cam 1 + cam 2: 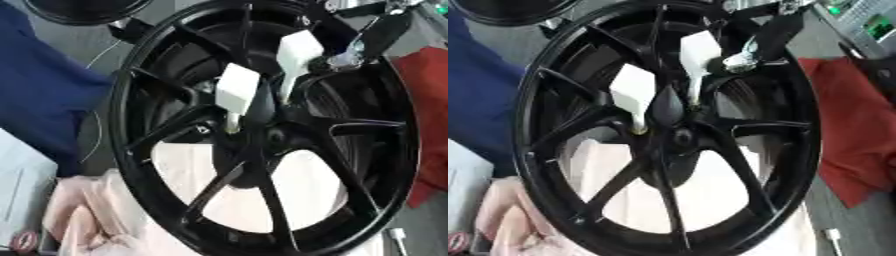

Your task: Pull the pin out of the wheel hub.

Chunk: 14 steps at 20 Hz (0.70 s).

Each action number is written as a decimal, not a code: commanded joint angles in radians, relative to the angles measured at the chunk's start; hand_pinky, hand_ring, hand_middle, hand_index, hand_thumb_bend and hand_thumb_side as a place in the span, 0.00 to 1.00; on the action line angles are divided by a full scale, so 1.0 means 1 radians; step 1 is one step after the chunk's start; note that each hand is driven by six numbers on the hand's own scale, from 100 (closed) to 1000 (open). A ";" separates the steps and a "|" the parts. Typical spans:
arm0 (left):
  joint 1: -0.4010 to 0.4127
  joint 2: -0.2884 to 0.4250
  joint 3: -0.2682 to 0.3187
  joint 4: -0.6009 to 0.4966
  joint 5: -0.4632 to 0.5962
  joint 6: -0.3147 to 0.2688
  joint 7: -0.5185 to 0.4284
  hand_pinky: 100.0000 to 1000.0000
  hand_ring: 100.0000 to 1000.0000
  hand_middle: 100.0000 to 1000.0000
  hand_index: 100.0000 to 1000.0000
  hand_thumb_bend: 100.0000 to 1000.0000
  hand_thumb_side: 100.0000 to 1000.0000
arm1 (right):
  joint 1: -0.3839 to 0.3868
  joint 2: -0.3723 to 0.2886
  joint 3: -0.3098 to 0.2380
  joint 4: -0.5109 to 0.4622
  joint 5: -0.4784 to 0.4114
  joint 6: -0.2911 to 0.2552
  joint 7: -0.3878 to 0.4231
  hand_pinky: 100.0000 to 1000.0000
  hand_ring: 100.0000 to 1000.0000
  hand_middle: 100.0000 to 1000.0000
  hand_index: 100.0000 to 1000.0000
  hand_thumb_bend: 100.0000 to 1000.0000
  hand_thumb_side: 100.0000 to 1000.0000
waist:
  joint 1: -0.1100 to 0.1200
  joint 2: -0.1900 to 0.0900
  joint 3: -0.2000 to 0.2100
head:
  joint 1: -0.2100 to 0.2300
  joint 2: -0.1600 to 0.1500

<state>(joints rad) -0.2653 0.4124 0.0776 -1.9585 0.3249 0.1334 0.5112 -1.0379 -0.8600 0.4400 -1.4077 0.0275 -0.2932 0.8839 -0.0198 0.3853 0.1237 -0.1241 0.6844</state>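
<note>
At the hub of the black wheel (262,145) we see two white pins (237,91), one upper right (699,54). Our right hand (754,47) reaches there; we cannot tell its grasp. The right eye shows more of the red cloth (855,135).

pins: two white pins (238,90) (298,50) stand in the hub (677,136), spokes (741,167) close around them
right hand (773,32): just beside the upper pin
gaps: wide openings between lower spokes
left: blue sleeve (39,90) crowds the rim (122,120)
</note>
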 commanded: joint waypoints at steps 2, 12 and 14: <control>-0.009 0.015 0.012 -0.012 -0.004 0.001 0.002 0.58 0.60 0.49 0.67 0.65 0.39 | -0.025 -0.014 -0.031 0.004 -0.012 -0.019 0.012 0.75 0.68 0.47 0.57 0.12 0.44 | 0.003 -0.023 -0.001 | 0.003 -0.001; -0.005 0.016 0.017 -0.010 -0.007 0.007 0.003 0.59 0.59 0.49 0.67 0.65 0.39 | -0.033 -0.015 -0.067 -0.013 -0.107 0.040 -0.061 0.72 0.62 0.41 0.48 0.00 0.42 | 0.008 -0.032 -0.010 | -0.007 -0.002; -0.004 0.017 0.019 -0.010 -0.008 0.007 0.005 0.59 0.59 0.49 0.67 0.65 0.39 | -0.037 -0.023 -0.091 -0.028 -0.129 0.051 -0.074 0.72 0.61 0.40 0.48 0.00 0.39 | 0.010 -0.034 -0.013 | -0.015 -0.002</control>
<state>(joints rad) -0.2646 0.4124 0.0840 -1.9584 0.3211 0.1389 0.5148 -1.0525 -0.8505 0.3781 -1.4129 -0.0783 -0.2489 0.8200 -0.0128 0.3836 0.1101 -0.1342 0.6844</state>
